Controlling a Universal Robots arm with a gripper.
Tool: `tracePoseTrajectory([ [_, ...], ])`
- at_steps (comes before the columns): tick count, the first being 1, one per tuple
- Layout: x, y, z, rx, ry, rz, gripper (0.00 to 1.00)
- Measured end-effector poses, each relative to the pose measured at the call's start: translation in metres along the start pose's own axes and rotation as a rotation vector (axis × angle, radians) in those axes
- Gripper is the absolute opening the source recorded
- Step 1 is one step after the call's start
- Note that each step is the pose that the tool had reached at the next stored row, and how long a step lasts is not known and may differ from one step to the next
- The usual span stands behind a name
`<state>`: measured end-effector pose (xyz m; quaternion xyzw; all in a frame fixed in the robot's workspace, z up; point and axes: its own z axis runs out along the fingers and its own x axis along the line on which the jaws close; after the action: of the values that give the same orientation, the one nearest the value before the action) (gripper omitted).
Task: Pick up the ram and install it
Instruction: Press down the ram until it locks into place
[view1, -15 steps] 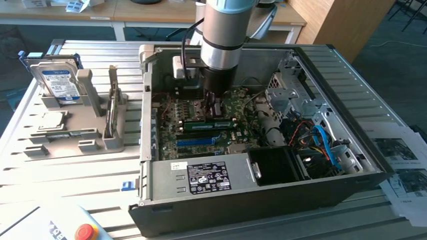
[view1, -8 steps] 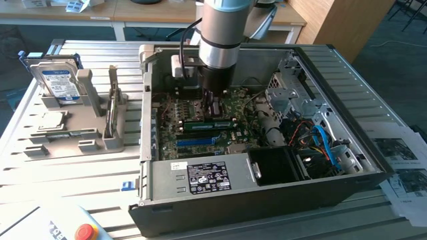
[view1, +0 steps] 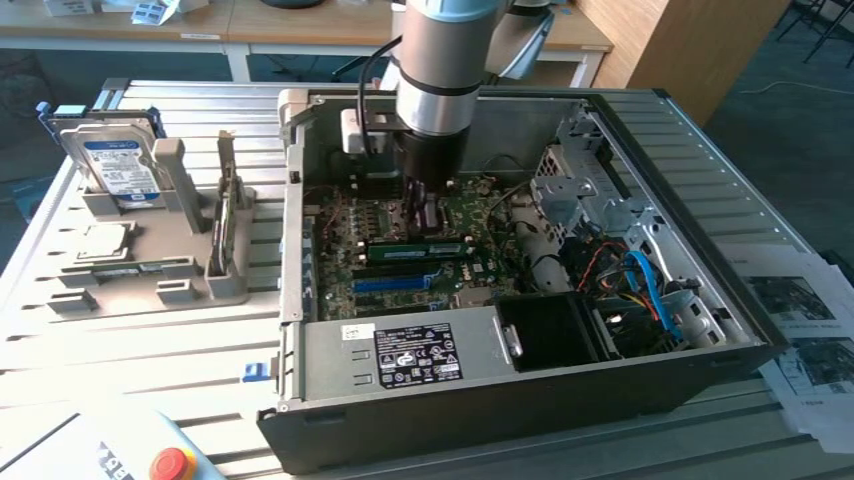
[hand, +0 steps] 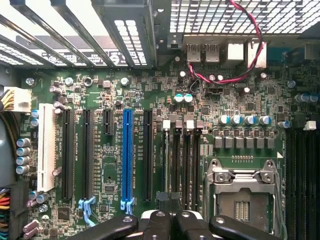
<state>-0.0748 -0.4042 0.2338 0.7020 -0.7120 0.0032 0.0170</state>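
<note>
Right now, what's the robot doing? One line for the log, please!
arm: inside computer case | fingers: shut, above motherboard | ram: green stick near blue slot, below fingers | grip on it: none

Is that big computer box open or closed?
Open: the computer case lies on its side, panel off, with the motherboard exposed beneath the arm.

You had an open computer case (view1: 534, 400) on the slatted table (view1: 160, 340), its motherboard (hand: 165, 100) showing a blue slot (hand: 127, 155) and an empty processor socket (hand: 242, 197), with a hard drive (view1: 118, 165) in a grey holder (view1: 187, 215) beside the case.
</note>
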Motion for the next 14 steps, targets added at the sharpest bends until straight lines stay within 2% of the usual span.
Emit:
tracePoseTrajectory([
  [3,0.0000,0.0028,0.0001,0.0063,-0.0003,0.000,0.10],
  [7,0.0001,0.0030,0.0000,0.0076,-0.0009,0.000,0.10],
  [9,0.0002,0.0031,0.0001,0.0115,-0.0052,0.000,0.10],
  [14,0.0005,0.0031,0.0001,0.0125,-0.0110,0.000,0.10],
])
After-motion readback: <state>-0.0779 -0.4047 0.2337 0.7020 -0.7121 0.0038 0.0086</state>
